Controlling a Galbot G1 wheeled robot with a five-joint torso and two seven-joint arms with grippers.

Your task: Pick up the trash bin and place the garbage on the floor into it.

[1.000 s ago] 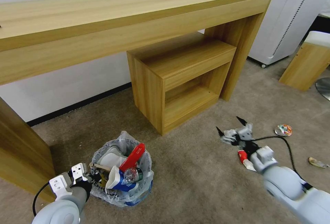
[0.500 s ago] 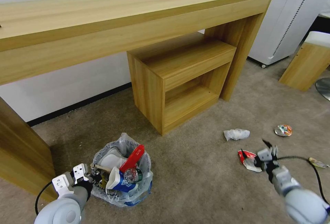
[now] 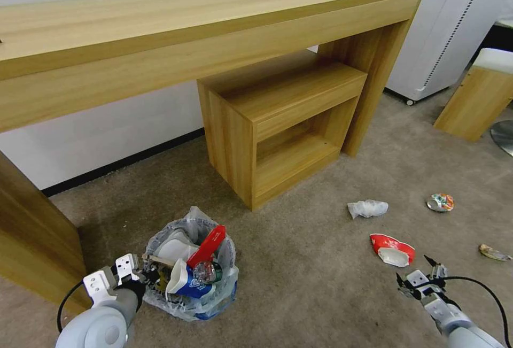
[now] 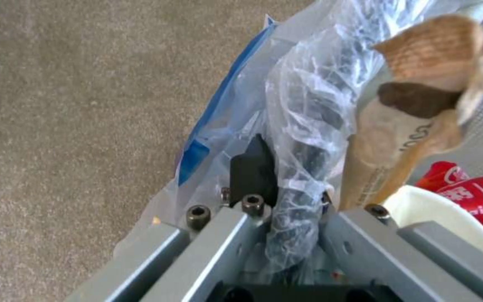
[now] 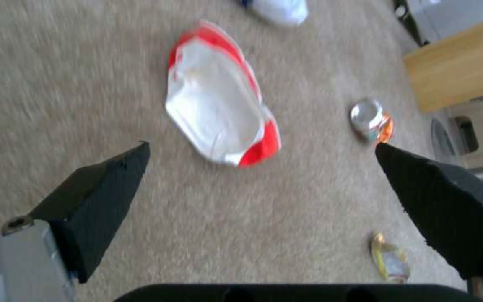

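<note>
The floor [image 3: 310, 273] of beige carpet is bounded at the far side by a long wooden desk [image 3: 203, 32], under whose right half a low wooden cabinet [image 3: 278, 123] is set; open carpet is left between the cabinet and the robot. The trash bin [image 3: 189, 270] is seen on the carpet in front of the cabinet and to its left, its whitish plastic liner [image 4: 303, 105] crowded with a white slipper [image 3: 173, 246], a red wrapper [image 3: 208, 244] and a blue-white cup [image 3: 184, 281].

To the right of the cabinet's front, loose garbage is scattered well apart from the bin: a white tissue [image 3: 367, 208], a flattened red-white paper cup [image 3: 393, 249], a crushed can [image 3: 441, 202] and a small scrap [image 3: 494, 253] farther right.

The left gripper [image 3: 140, 274] is pressed together on the bin's near-left rim, liner and rim being pinched between its fingers [image 4: 253, 167]. The right gripper [image 3: 420, 274] is held low on the robot's side of the paper cup, near it but apart, its black fingertips [image 5: 102, 184] spread wide and touching nothing.
</note>
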